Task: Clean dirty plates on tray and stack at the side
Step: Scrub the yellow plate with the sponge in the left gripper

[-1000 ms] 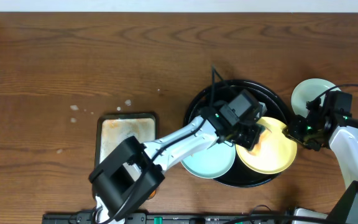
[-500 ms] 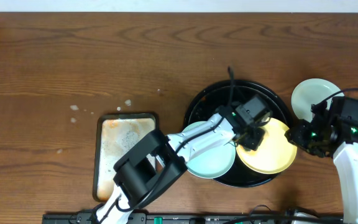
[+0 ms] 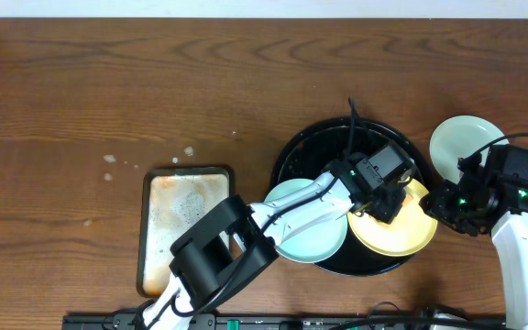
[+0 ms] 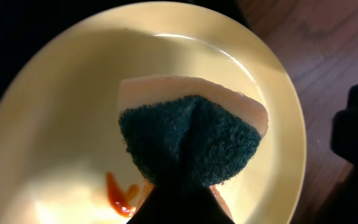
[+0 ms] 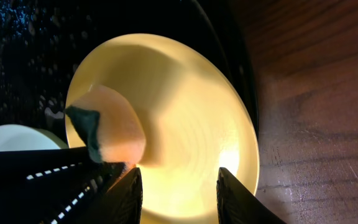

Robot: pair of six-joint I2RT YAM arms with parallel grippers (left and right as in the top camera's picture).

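Observation:
The black tray (image 3: 293, 156) holds a pale yellow plate (image 3: 401, 236) at its right and a light-blue plate (image 3: 305, 240) at its front left. My left gripper (image 3: 380, 203) is shut on an orange sponge with a dark green scourer (image 4: 188, 140), held over the yellow plate (image 4: 61, 118). An orange smear (image 4: 118, 191) lies just left of the sponge. My right gripper (image 5: 179, 173) stands open at the yellow plate's right rim. Its fingers (image 5: 128, 193) are apart over the plate (image 5: 191, 106), and I cannot tell if they touch it. Another pale plate (image 3: 461, 137) lies on the table right of the tray.
A rectangular rusty, soapy pan (image 3: 186, 220) lies on the table at the front left. White specks (image 3: 109, 159) dot the wood beside it. The left arm (image 3: 273, 206) crosses over the light-blue plate. The right arm (image 3: 521, 229) stands at the right edge.
The left gripper has carried the sponge rightward across the yellow plate. The right gripper has shifted a little toward the front and stays at the plate's rim.

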